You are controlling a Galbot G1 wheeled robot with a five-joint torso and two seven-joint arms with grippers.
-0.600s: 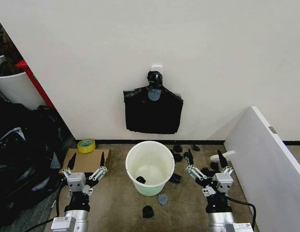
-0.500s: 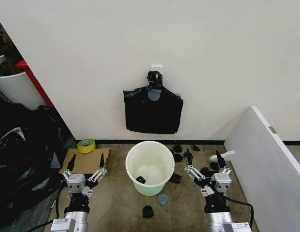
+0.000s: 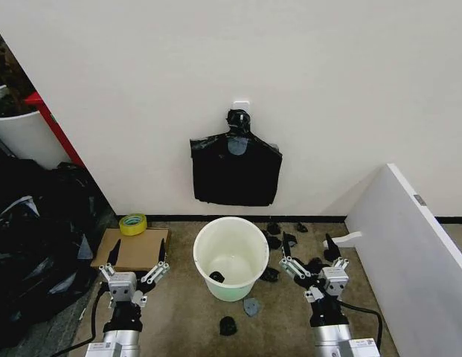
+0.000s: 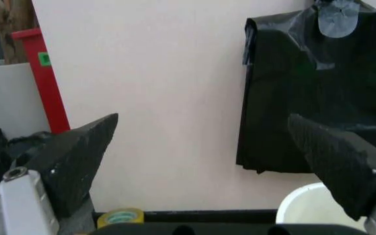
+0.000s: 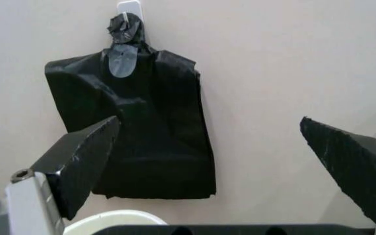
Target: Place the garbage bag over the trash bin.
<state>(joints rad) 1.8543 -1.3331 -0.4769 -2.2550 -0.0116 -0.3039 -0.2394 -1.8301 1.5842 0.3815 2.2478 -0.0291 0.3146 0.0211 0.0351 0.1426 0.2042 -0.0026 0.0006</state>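
Observation:
The trash bin (image 3: 232, 221) is a small round white bucket standing on the floor by the wall, with a small black scrap (image 3: 216, 277) inside it. No single loose garbage bag is in view. A flat bundle of black bags (image 3: 236, 171), knotted at its top, hangs from a wall hook above the bin. My left gripper (image 3: 138, 251) hovers open to the left of the bin, over a cardboard sheet. On the bin's right my right gripper (image 3: 306, 247) is open too. Both wrist views look at the bundle (image 4: 318, 93) (image 5: 139, 127) between spread fingers, with the bin's rim (image 4: 303, 204) (image 5: 113, 219) below.
A yellow tape roll (image 3: 132, 224) lies on the cardboard (image 3: 134, 242). A heap of black sacks (image 3: 30, 238) and a white tub with a red bar (image 3: 22, 134) crowd the left. A slanted white panel (image 3: 409, 253) closes the right. Black scraps (image 3: 229, 326) litter the floor.
Both grippers have drawn back toward me and sit lower in the head view. The right one has also shifted slightly toward the bin. Bin and bundle have not moved.

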